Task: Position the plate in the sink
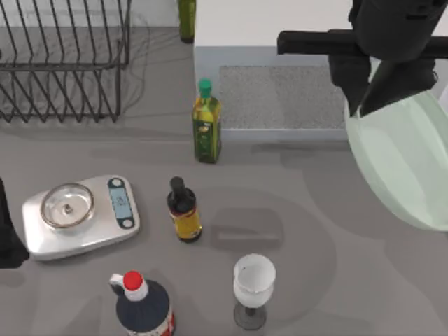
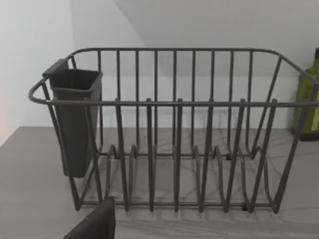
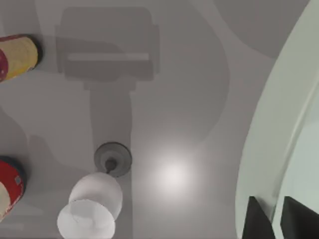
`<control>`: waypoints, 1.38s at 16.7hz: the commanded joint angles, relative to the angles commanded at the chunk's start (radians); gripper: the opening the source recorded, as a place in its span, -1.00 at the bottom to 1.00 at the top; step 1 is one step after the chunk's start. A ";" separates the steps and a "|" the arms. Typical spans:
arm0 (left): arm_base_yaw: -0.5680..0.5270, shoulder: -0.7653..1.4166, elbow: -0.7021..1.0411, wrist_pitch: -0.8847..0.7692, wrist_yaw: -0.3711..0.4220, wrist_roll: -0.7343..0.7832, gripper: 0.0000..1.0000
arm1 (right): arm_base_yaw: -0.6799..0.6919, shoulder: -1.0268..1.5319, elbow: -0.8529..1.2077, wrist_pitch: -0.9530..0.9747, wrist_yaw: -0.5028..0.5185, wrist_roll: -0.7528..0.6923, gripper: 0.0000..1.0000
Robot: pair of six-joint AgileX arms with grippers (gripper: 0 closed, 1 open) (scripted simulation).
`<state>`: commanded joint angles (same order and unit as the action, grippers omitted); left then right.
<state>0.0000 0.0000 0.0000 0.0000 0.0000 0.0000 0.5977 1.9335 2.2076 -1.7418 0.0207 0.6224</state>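
Observation:
The pale mint green plate [image 1: 406, 161] hangs tilted above the table's right edge, partly cut off by the top view's right border. My right gripper [image 1: 364, 101] is shut on the plate's far rim. In the right wrist view the plate [image 3: 276, 124] runs up one side, and its rim sits between the two dark fingers of my right gripper [image 3: 277, 219]. A white microwave with a grey mesh door stands at the back centre, just left of the plate. My left gripper [image 1: 7, 234] is parked at the table's left edge.
A wire dish rack [image 1: 63, 63] with a dark cutlery cup [image 2: 75, 119] stands at the back left. A green oil bottle [image 1: 206, 126], a dark sauce bottle [image 1: 184, 210], a kitchen scale [image 1: 80, 213], a wine glass [image 1: 252, 287] and a red-capped bottle [image 1: 143, 304] stand on the table.

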 joint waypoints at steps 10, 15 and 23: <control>0.000 0.000 0.000 0.000 0.000 0.000 1.00 | -0.282 0.090 0.291 0.019 -0.038 -0.039 -1.00; 0.000 0.000 0.000 0.000 0.000 0.000 1.00 | -0.562 0.409 0.593 0.023 -0.050 -0.319 -1.00; 0.000 0.000 0.000 0.000 0.000 0.000 1.00 | -0.680 0.776 0.694 -0.017 -0.012 -0.679 -1.00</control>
<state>0.0000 0.0000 0.0000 0.0000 0.0000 0.0000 -0.0822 2.7099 2.9018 -1.7585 0.0090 -0.0568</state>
